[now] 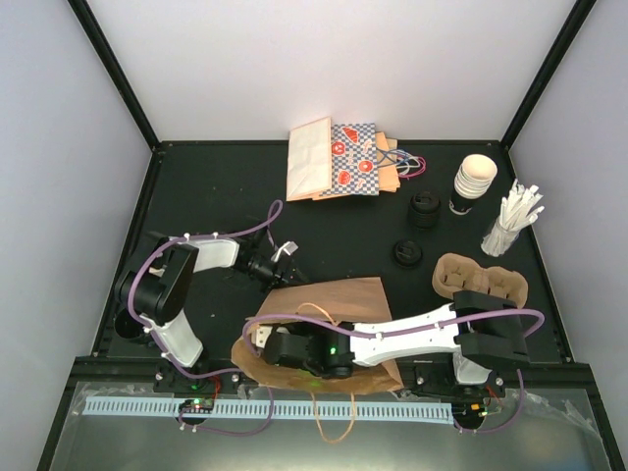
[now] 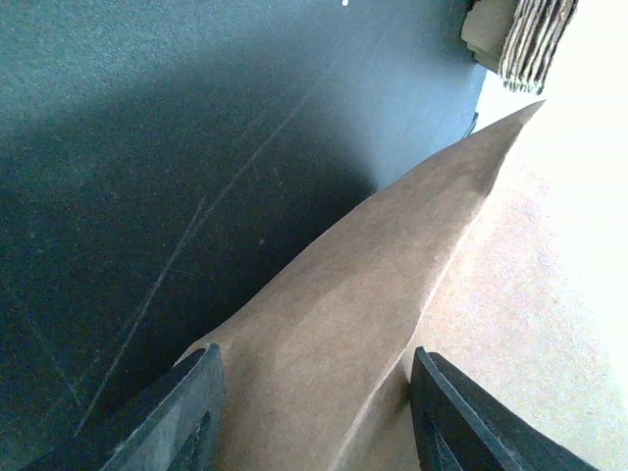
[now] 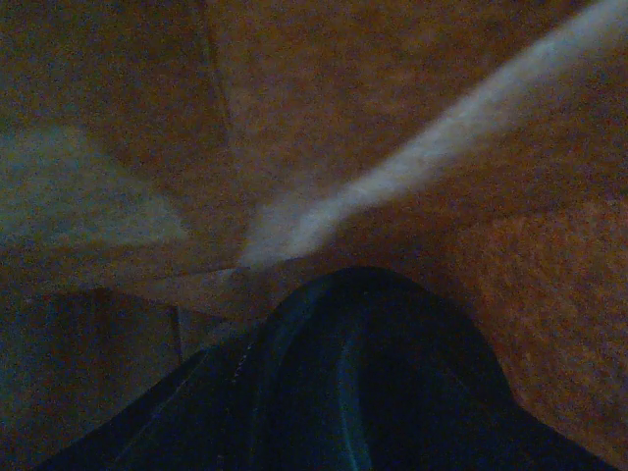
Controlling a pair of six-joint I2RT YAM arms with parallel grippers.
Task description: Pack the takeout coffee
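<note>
One cardboard carrier (image 1: 481, 283) near brown bag (image 1: 339, 299)

A robotics lab test cell: plain white walls (image 1: 59, 118) and black frame posts (image 1: 113, 74) box in a black table (image 1: 216, 196), with the left arm (image 1: 167, 285) and right arm (image 1: 412, 332) bolted at its 6 o'clock edge. Staged props lie about: paper bags (image 1: 334, 162) at 12 o'clock, a cup stack (image 1: 474, 182) and white sticks (image 1: 510, 221) at 2, a carrier (image 1: 481, 285) at 3.

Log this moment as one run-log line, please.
left gripper: astride brown paper bag folded edge, grip unclear | right gripper: inside bag, black lid before camera, state unclear
</note>
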